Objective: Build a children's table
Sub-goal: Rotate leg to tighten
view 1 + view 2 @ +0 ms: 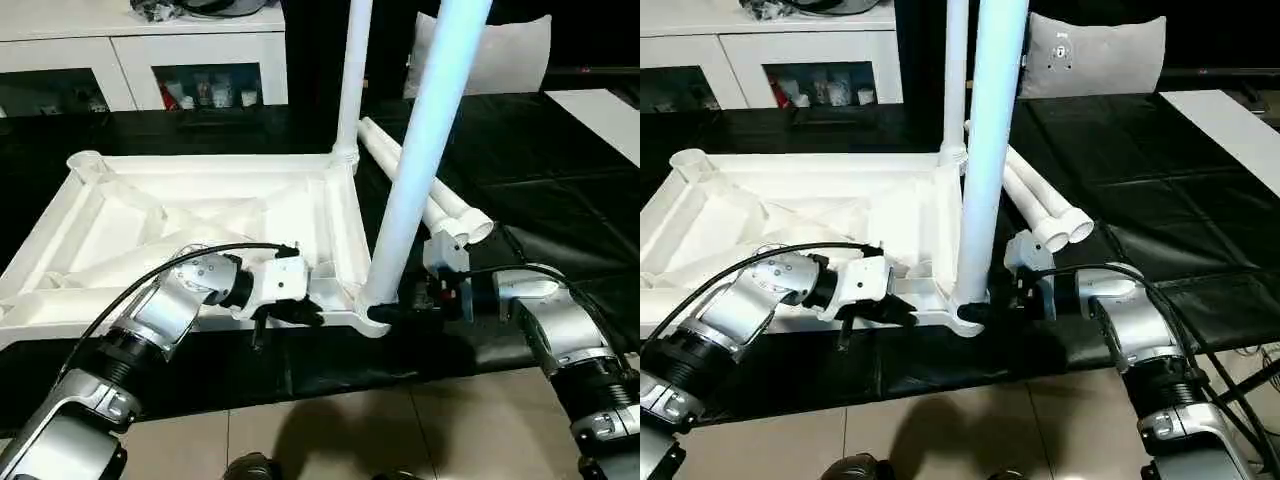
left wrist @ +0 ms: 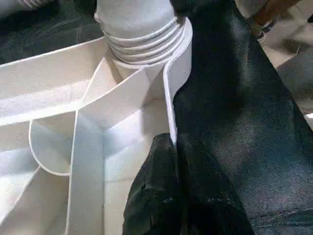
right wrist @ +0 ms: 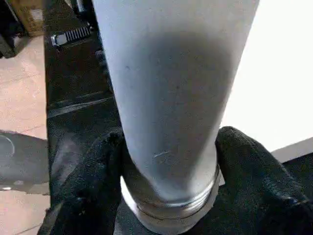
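Observation:
The children's table top [image 1: 90, 230] lies upside down on the black sheet, ribs facing up. One white leg [image 1: 352, 70] stands in its far right corner socket. A second leg [image 1: 420, 150] stands in the near right socket. Two loose legs [image 1: 440, 205] lie side by side just right of the top. My left gripper [image 1: 300, 312] is shut on the top's near rim [image 2: 171, 112], close to that near socket. My right gripper [image 1: 385, 312] reaches in from the right, and its fingers [image 3: 98, 171] press both sides of the near leg's base [image 3: 166, 112].
The black-sheeted work table [image 1: 560, 180] extends to the right and back. A white cabinet [image 1: 140, 50] stands behind at the left, a pale cushion [image 1: 1090, 55] behind the legs, and a white panel [image 1: 600, 110] at the far right. Tiled floor [image 1: 330, 430] shows below the table's front edge.

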